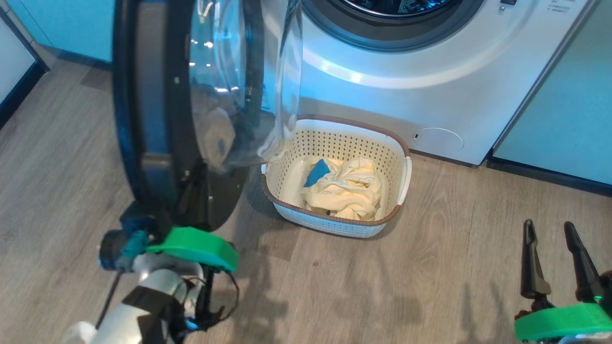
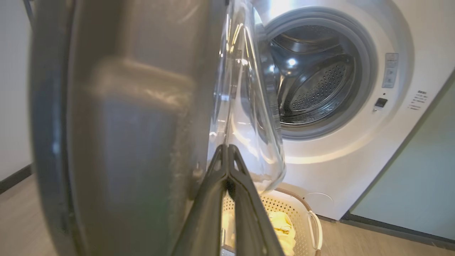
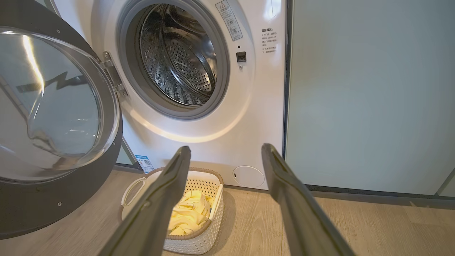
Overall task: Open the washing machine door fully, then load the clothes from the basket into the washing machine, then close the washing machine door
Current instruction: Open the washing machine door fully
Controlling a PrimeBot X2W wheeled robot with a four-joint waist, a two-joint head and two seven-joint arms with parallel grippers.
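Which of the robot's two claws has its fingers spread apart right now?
The right gripper: its two dark fingers stand well apart with nothing between them. The left gripper has its fingers pressed together, beside the washing machine door.

Head view looks steeply down at the floor before the washing machine. Left wrist view sits close beside the door. Right wrist view is low and farther back. All share the basket.
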